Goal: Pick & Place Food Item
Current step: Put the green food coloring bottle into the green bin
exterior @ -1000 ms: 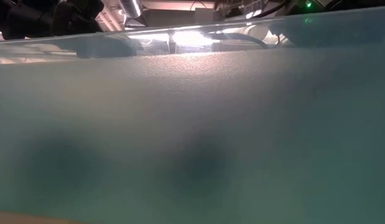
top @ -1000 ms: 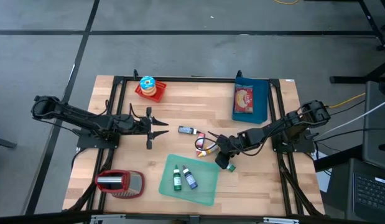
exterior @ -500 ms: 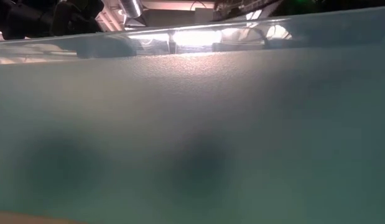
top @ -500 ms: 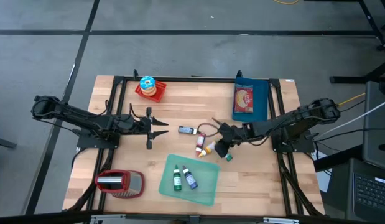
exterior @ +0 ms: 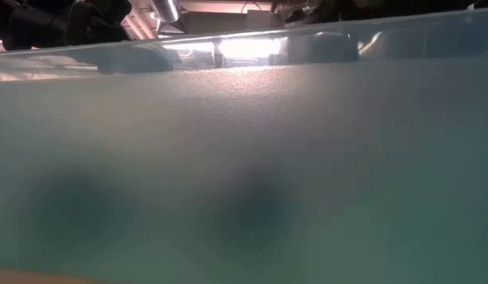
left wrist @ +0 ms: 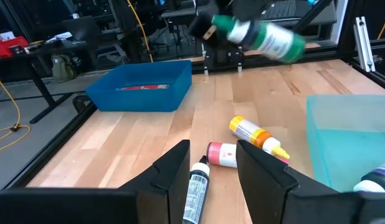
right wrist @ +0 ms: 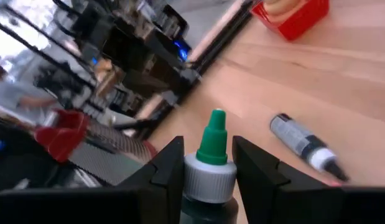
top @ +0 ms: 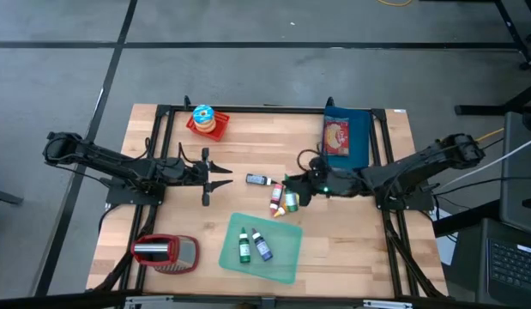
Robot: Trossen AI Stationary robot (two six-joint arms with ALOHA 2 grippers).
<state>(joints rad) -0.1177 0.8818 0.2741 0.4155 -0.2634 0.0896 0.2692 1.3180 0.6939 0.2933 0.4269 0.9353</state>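
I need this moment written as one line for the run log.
right gripper: shut on green-capped bottle, held above table | left gripper: open, empty, waiting | teal tray: holds two bottles

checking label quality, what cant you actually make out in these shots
- Low view: the teal tray wall fills the frame, hiding the table; the bottles inside are dark smudges.
- Right wrist view: the green-capped bottle in the right gripper is cut off by the bottom edge; label unseen.
- High view: printing on the packet in the blue bin is too small.
- Left gripper: open, holding nothing.
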